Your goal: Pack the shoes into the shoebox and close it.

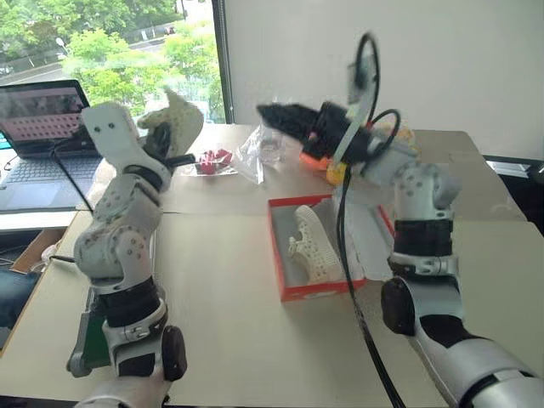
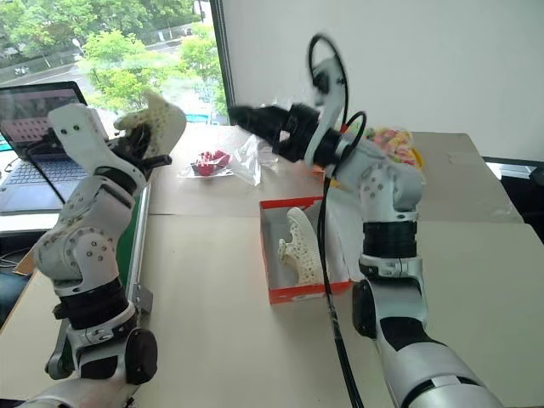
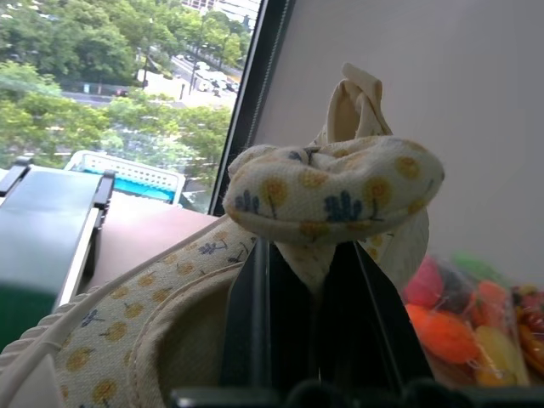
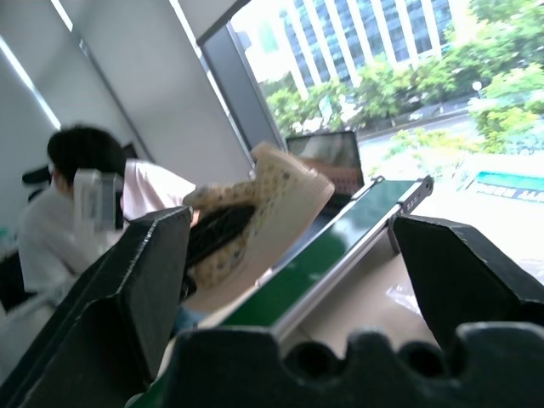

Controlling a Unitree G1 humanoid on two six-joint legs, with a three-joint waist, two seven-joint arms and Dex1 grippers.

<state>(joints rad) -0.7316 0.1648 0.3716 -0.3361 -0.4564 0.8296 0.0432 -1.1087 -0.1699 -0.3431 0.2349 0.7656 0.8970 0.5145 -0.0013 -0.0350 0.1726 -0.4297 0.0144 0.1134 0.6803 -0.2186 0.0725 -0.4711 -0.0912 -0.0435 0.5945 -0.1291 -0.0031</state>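
Note:
One cream perforated shoe (image 1: 313, 248) lies on its side inside the orange-red shoebox (image 1: 319, 291) at the table's middle. The box stands open, and my right arm covers much of its right side. The other shoe (image 1: 180, 119) is up in the air at the left, toe up, with my left gripper (image 1: 170, 146) shut on it. In the left wrist view the fingers (image 3: 255, 314) pinch its flower-printed outer fabric (image 3: 331, 191). My right gripper (image 1: 276, 115) is raised above the table behind the box, open and empty, pointing toward the held shoe (image 4: 255, 208).
A laptop (image 1: 42, 127) sits at the far left by the window. A small red packet (image 1: 212, 160), a clear bag (image 1: 259, 149) and bagged colourful toys (image 2: 395, 140) lie behind the box. A green board (image 1: 89, 327) lines the table's left edge. A seated person (image 4: 68, 187) is further left.

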